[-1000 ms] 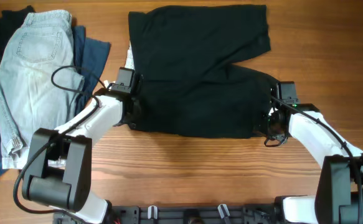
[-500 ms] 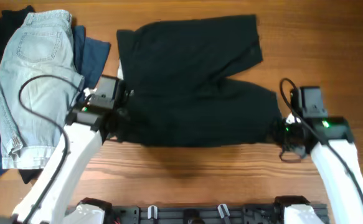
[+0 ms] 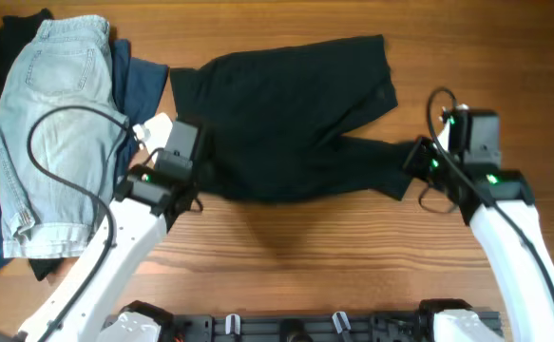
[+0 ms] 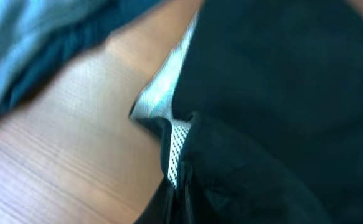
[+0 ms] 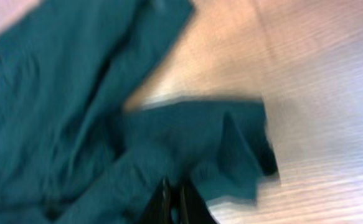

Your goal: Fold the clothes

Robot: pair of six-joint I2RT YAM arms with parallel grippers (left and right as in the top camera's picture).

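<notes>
Since a second ago I see the black shorts (image 3: 286,114) pulled narrower: their 6 o'clock edge has risen off the tabletop (image 3: 353,256) and moved toward 12, and the whole garment has slid toward 9 o'clock. Both arms have lifted, forearms now running from the 6 o'clock edge up to the cloth.

My left claw (image 3: 183,152) sits at the shorts' 9 o'clock edge, clamped on bunched black fabric; the left wrist view shows a white mesh lining (image 4: 178,140) turned out just above the pinch. My right claw (image 3: 414,160) is at the 3 o'clock end, pinched tight on the lower leg's hem, fingers (image 5: 162,199) nearly together.

The shorts lie centre, toward 12. Pale denim shorts (image 3: 53,123) and dark blue garments (image 3: 143,85) are piled at 9 to 10 o'clock.
</notes>
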